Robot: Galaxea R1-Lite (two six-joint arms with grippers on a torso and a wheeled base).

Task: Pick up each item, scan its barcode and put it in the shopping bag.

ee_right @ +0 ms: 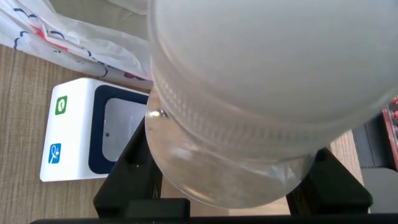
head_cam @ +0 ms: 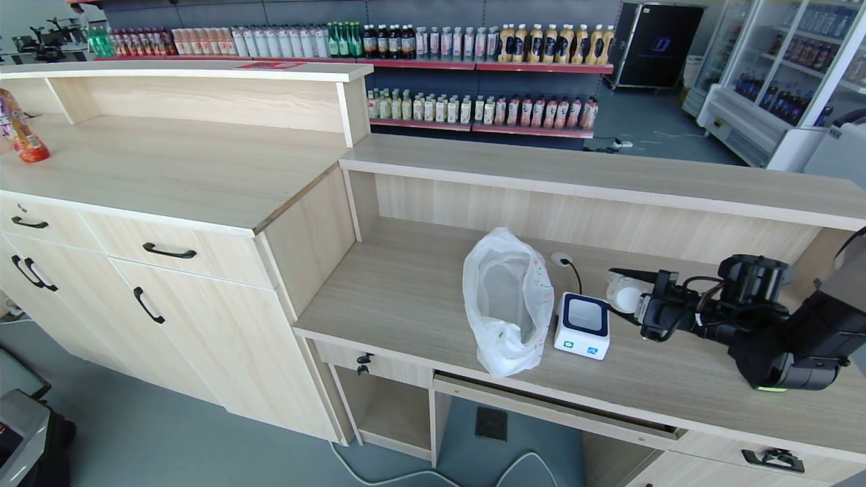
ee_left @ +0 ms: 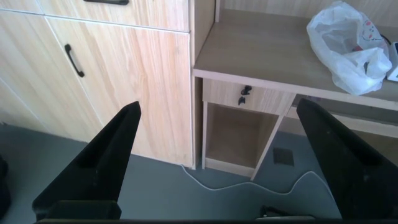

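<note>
My right gripper [head_cam: 636, 301] is shut on a round whitish container with a clear ribbed part [head_cam: 622, 295], held just above the counter beside the white barcode scanner [head_cam: 582, 325]. In the right wrist view the container [ee_right: 261, 81] sits between my dark fingers [ee_right: 134, 165], with the scanner [ee_right: 93, 137] and the bag [ee_right: 74, 31] beyond it. The translucent shopping bag [head_cam: 504, 297] stands open on the counter, next to the scanner on its other side. My left gripper [ee_left: 219, 107] hangs open, low in front of the cabinet, far from the bag [ee_left: 348, 43].
The lower wooden counter [head_cam: 406, 291] has a raised back ledge and a taller counter [head_cam: 169, 169] to its left, carrying an orange bottle [head_cam: 24, 135]. A cable runs from the scanner to a round socket [head_cam: 561, 258]. Drink shelves and fridges stand behind.
</note>
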